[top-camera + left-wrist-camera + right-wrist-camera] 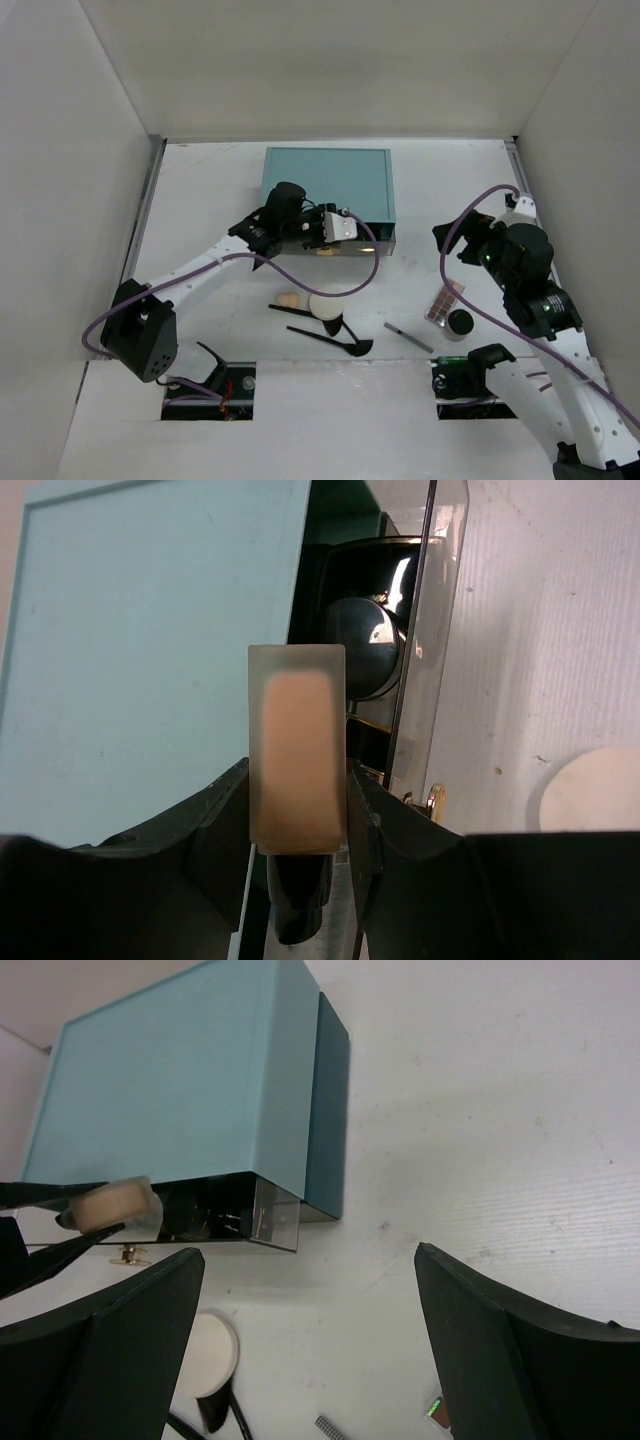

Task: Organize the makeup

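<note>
The left fingers [210, 830] are clamped on the frosted foundation bottle [296, 730], one finger on each flat side, with its black cap pointing back toward the wrist. We judge that this grip lets the bottle's long body be lowered into the clear drawer [275, 1218], which stands pulled out at the front of the teal drawer box [328, 185]. The bottle hangs just in front of the box, at the drawer's opening.

The right fingers [500, 1340] are spread wide and hold nothing. They hover to the right of the box, well apart from it, which we take as keeping out of the left arm's path.

Only the left wrist view shows the drawer's interior, which holds a glossy dark round item [365, 645] that we cannot identify. Only the right wrist view shows the drawer's side profile. Only the top view shows the full set lying on the counter [200, 200] in front of the box:
- peach sponge [288, 299]
- cream puff [326, 303]
- black brushes [320, 336]
- pencil [408, 337]
- palette [446, 300]
- black jar [460, 323]
</note>
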You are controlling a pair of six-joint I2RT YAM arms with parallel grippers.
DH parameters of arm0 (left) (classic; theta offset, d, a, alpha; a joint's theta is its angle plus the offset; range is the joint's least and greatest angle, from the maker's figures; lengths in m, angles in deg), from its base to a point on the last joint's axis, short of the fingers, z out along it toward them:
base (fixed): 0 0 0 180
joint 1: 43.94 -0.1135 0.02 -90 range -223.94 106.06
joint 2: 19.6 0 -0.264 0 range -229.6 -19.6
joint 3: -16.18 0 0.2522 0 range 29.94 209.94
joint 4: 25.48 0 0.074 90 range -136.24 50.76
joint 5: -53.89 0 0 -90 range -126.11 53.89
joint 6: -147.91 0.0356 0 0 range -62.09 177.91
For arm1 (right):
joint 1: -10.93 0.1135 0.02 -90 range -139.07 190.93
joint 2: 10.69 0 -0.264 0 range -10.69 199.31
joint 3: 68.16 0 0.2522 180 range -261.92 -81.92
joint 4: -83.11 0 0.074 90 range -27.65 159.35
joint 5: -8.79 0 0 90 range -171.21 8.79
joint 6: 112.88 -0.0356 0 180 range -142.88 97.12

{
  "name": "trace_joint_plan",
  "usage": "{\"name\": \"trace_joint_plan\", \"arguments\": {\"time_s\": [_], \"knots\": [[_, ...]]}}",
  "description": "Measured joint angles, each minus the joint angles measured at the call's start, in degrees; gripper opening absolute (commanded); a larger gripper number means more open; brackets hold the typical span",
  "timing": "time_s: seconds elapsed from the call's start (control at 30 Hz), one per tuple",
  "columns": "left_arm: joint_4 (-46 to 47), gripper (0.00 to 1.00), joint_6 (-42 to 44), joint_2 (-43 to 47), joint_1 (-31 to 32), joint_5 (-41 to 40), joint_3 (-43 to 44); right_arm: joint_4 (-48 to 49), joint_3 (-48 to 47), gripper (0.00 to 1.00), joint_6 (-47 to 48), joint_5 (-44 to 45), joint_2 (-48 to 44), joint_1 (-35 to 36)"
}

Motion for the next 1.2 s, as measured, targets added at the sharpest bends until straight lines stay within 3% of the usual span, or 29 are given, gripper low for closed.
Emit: {"name": "trace_joint_plan", "arguments": {"time_s": [0.07, 0.13, 0.17, 0.27, 0.47, 0.57, 0.6, 0.7, 0.77, 0.8, 0.97, 1.2], "knots": [[-0.8, 0.06, 0.2, 0.2, 0.0, 0.1, 0.1, 0.0, 0.0, 0.92, 0.0, 0.0, 0.0, 0.0], [-2.2, 0.35, 0.4, 0.6, 0.0, 0.0, 0.3, 0.0, 0.0, 0.92, 0.0, 0.0, 0.0, -0.2], [-3.0, 0.41, 0.3, 0.6, 0.0, 0.0, 0.5, 0.0, 0.0, 0.92, -0.1, 0.0, 0.0, -0.2], [-5.1, 0.5, 0.2, 0.6, -0.4, -0.7, 1.8, 0.0, 0.0, 0.92, -0.5, 0.0, 0.0, -0.2], [-6.4, 0.57, -0.7, 0.8, -0.5, -2.2, 2.7, 0.1, 0.3, 0.92, -0.8, -0.1, -0.6, -0.2], [-6.4, 0.69, -1.8, 1.9, 0.0, -2.6, 2.7, 0.1, 0.3, 0.93, -0.9, -0.1, -0.8, -0.2], [-6.4, 0.79, -2.6, 2.6, 0.1, -2.6, 2.7, 0.1, 0.3, 0.93, -0.9, -0.1, -0.8, -0.2], [-6.5, 0.91, -6.3, 5.2, 0.7, -2.6, 2.9, 0.0, 0.3, 0.97, -0.9, -0.1, -0.9, -0.3], [-5.4, 0.92, -10.5, 6.8, 1.0, -3.0, 3.4, -0.1, 0.3, 0.98, -1.0, -0.1, -0.8, -0.8], [-4.3, 1.0, -13.0, 7.5, 1.4, -3.5, 3.7, -0.3, 0.3, 0.99, -1.3, 0.0, -0.7, -1.3], [4.2, 1.0, -28.6, 10.5, 3.3, -10.9, 4.2, -3.0, 0.7, 1.0, -4.1, 1.9, 1.7, -5.2], [5.9, 1.0, -51.4, 13.3, 9.4, -35.1, 3.2, -7.7, 6.2, 1.0, -9.2, 5.3, 8.9, -9.9]]}}
